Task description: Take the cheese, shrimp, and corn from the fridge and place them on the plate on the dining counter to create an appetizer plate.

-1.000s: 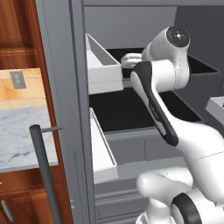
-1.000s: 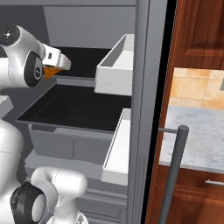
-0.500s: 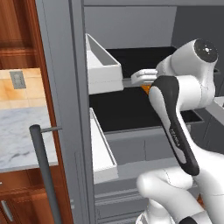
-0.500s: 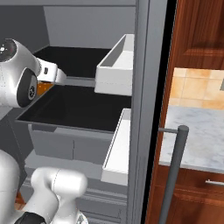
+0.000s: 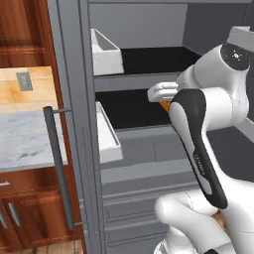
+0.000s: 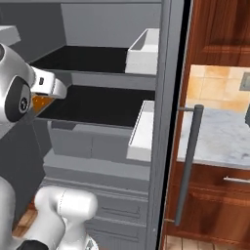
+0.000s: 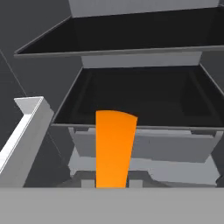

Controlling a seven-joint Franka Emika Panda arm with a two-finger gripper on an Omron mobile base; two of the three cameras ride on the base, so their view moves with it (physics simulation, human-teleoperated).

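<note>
Here the cheese (image 7: 113,148) sits clamped in the gripper (image 7: 113,183), whose jaws are drawn in narrow on its lower end; in the hand view the orange wedge rises from between the fingertips, in front of the fridge (image 7: 131,100), before the front edge of the lower black shelf (image 7: 140,105). From the left base view just a sliver of orange (image 5: 165,105) shows beside the white hand, and from the right base view a small orange patch (image 6: 41,101) under the wrist.

The wedge looks like a stiff, light block with flat, smooth faces, so it should carry without sagging. Those smooth faces taper, though, and a pinch on sloping sides could squeeze it out; the hold looks best across the two broad parallel faces, near the thick end. With so much of the wedge standing clear of the jaws, a quick swing might lever it loose. The white door bin (image 7: 24,140) lies close to the left.
</note>
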